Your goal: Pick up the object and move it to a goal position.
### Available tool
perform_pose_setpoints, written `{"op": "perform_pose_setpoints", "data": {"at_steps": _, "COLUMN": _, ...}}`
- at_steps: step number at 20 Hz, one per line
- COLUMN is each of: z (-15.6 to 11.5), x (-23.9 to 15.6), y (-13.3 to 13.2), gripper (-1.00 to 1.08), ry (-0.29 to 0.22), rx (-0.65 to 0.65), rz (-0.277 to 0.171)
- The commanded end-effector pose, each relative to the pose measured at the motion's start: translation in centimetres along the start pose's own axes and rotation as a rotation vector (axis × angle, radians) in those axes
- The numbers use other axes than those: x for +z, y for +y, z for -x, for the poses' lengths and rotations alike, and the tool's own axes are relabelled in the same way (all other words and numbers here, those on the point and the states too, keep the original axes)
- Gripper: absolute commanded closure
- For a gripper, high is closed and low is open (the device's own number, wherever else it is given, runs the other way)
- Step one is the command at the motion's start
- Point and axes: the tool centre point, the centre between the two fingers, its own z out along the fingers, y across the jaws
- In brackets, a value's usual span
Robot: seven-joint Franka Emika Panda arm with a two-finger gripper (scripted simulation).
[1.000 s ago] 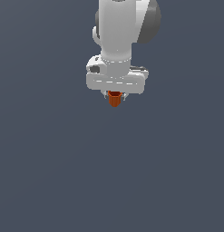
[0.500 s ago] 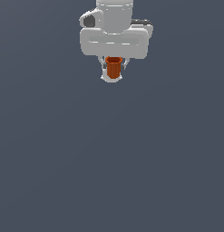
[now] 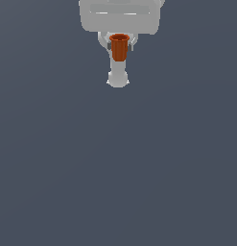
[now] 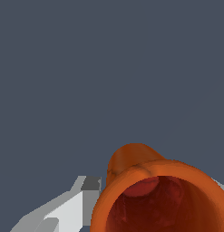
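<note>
Gripping the cup (image 3: 119, 47) near its rim, the gripper (image 3: 119, 50) holds it upright, mouth up and narrow end down. In the exterior view the cup sits just under the white hand body, near the top of the picture. It appears lifted clear of the grey bench (image 3: 118, 168), though the pictures do not show how high. A grasp near the rim makes sense for a tapered thing: the thicker lip gives the jaws something to bear against, so the cup is less likely to slide down and out. Keeping it upright and centred under the hand should also keep it steady in carriage.

The jaws are closed on the cup; in the wrist view one pale finger (image 4: 68, 206) lies right against its side, while the other is mostly hidden behind the rim. No goal marker shows in either view, so how far the cup has to go cannot be told.

The cup is small, orange-red and much narrower than the hand. Its rim is thick and rounded, its walls taper to a small base, faint ribs run down the sides, and the inside looks darker red.
</note>
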Motion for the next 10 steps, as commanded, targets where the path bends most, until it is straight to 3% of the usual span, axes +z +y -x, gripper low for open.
{"op": "perform_pose_setpoints", "data": {"at_steps": 1, "z": 0.28, "x": -0.85, "y": 0.08, "gripper": 1.08, "ry": -0.001, "rx": 0.0, "rz": 0.0}}
{"op": "perform_pose_setpoints", "data": {"at_steps": 10, "z": 0.22, "x": -1.11, "y": 0.08, "gripper": 1.08, "ry": -0.001, "rx": 0.0, "rz": 0.0}}
